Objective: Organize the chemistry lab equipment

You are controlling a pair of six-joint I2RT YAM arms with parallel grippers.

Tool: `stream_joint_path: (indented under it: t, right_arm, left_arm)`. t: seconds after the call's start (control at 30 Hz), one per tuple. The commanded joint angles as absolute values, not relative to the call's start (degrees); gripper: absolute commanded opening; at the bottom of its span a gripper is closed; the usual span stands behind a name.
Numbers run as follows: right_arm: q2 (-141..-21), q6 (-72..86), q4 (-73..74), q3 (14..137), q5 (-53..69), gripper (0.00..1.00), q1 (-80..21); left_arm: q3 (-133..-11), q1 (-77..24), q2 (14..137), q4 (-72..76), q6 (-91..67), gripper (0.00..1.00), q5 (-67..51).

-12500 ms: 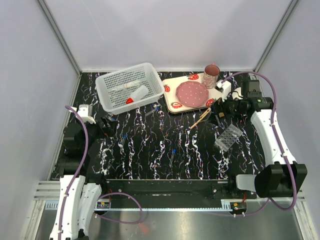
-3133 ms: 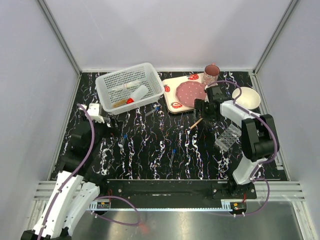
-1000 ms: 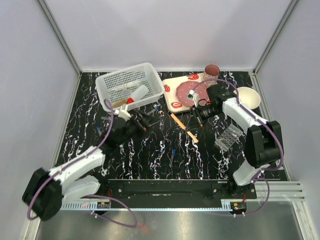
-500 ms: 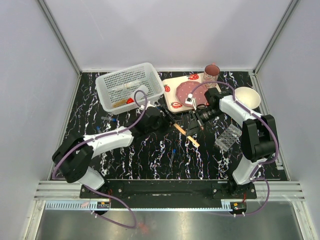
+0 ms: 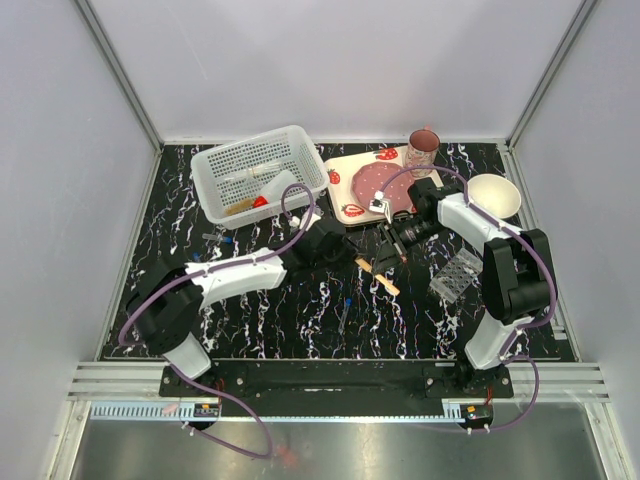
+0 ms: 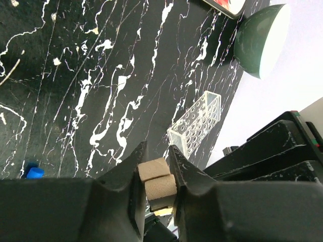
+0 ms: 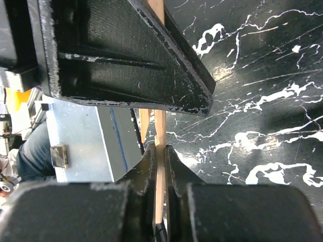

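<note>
Tan and slim, the wooden-handled tool (image 5: 390, 285) is pinched by left gripper (image 6: 156, 184) and right gripper (image 7: 160, 151).

White shells and black joints on left arm (image 5: 235, 278) and right arm (image 5: 470, 215); looping purple cable (image 5: 297, 199) along each; matte black gripper fingers (image 6: 132, 174).

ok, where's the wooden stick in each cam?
Top external: wooden stick mid-picture, slanting, left of the clear tube rack.
Left wrist: its tan end at bottom centre, between the fingers of the left tool.
Right wrist: a thin strip at centre, pinched by the right tool.
Shared landmark: the rack, also in left wrist above the stick; not in right wrist.
</note>
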State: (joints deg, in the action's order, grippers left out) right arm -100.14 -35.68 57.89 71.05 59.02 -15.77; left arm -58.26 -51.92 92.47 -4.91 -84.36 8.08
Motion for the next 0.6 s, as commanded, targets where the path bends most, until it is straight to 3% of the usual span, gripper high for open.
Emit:
stream_joint_path:
  t: [0.0, 0.03, 0.07, 0.1, 0.33, 0.57]
  right_arm:
    - [-98.9, -35.9, 56.0, 70.8, 57.9, 0.09, -16.0]
    - [-98.9, -35.9, 56.0, 70.8, 57.8, 0.11, -16.0]
    - [-98.9, -36.0, 56.1, 70.8, 57.7, 0.13, -16.0]
    - [-98.9, -36.3, 56.2, 70.7, 57.7, 0.23, -16.0]
    - [-94.9, -42.1, 59.5, 70.4, 54.9, 0.56, -15.7]
    - [-90.2, -44.7, 60.4, 69.3, 55.5, 0.64, -9.8]
  left_arm:
    - [-61.1, -52.5, 93.9, -7.3, -83.9, 0.20, 10.6]
    - [-61.2, -52.4, 94.0, -7.3, -83.8, 0.17, 10.5]
    - [-61.5, -52.4, 94.0, -7.0, -83.5, 0.07, 9.9]
    - [-61.5, -52.4, 94.4, -5.5, -82.0, 0.00, 9.1]
    - [-61.3, -50.8, 92.6, -3.2, -69.6, 0.00, 5.5]
    - [-55.3, -40.8, 82.4, -1.0, -43.8, 0.00, -5.3]
